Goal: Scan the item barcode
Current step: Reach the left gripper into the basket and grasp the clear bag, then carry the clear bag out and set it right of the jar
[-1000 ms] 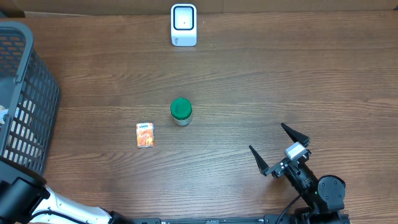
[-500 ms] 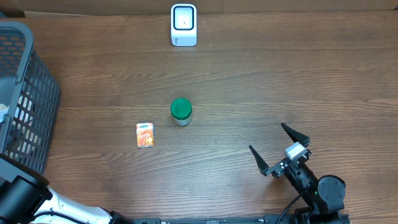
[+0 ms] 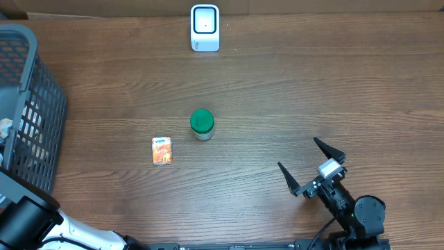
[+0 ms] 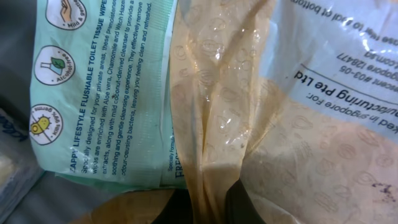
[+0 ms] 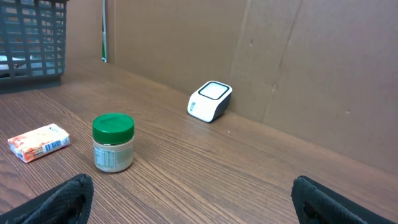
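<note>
Reaching into the basket (image 3: 41, 90) at the tabletop's (image 3: 277, 90) left, the left end effector (image 4: 200, 208) is clamped on a fold of the yellowish packet (image 4: 280, 155) — a green wipes pack (image 4: 106, 81) lies alongside. The right end effector (image 3: 310, 165) is held above the table, fingers (image 3: 326, 147) wide apart.

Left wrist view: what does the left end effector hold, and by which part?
The crinkly yellowish plastic packet, pinched by a raised fold of its film.
</note>
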